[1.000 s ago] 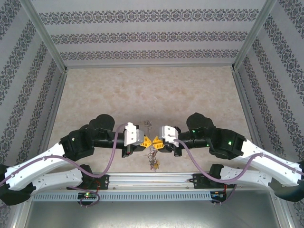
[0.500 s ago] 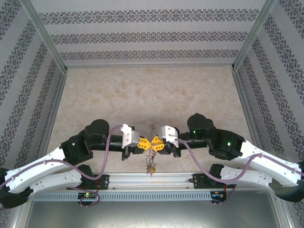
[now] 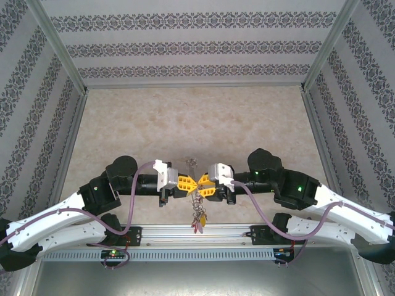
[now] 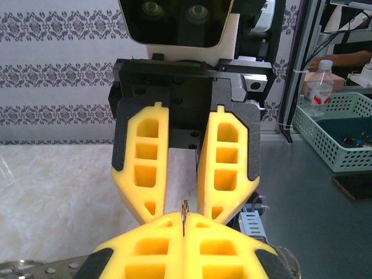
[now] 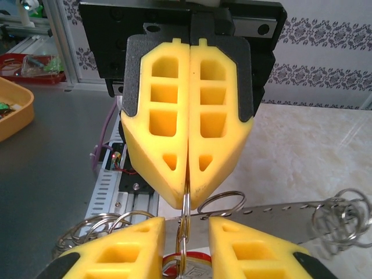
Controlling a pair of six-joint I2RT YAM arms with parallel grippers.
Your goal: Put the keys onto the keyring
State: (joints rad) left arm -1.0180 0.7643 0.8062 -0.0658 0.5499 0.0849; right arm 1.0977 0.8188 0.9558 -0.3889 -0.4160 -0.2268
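Note:
My left gripper (image 4: 185, 216) is shut on a small metal ring (image 5: 186, 204), pinched edge-on at its yellow fingertips. A second ring links it to a red-tagged key (image 5: 187, 268) hanging below. Facing it tip to tip, my right gripper (image 5: 186, 232) is open, and the linked rings pass through its gap without touching the pads. The keyring's grey band (image 5: 279, 213) runs behind, with more silvery rings (image 5: 340, 220) along it. From above, both grippers (image 3: 197, 183) meet over the table's near edge, with the keyring bunch (image 3: 198, 213) dangling beneath them.
The aluminium rail and cable duct (image 3: 197, 242) lie right below the hanging bunch. The beige marble tabletop (image 3: 197, 123) stretches behind the grippers, fenced by patterned walls. A green basket (image 4: 334, 131) and an orange tray (image 5: 11, 113) sit off the table.
The right jaws have parted from near shut to a clear gap. Both wrists shifted slightly, and the key bunch now hangs straight below the fingertips. The left grip is unchanged.

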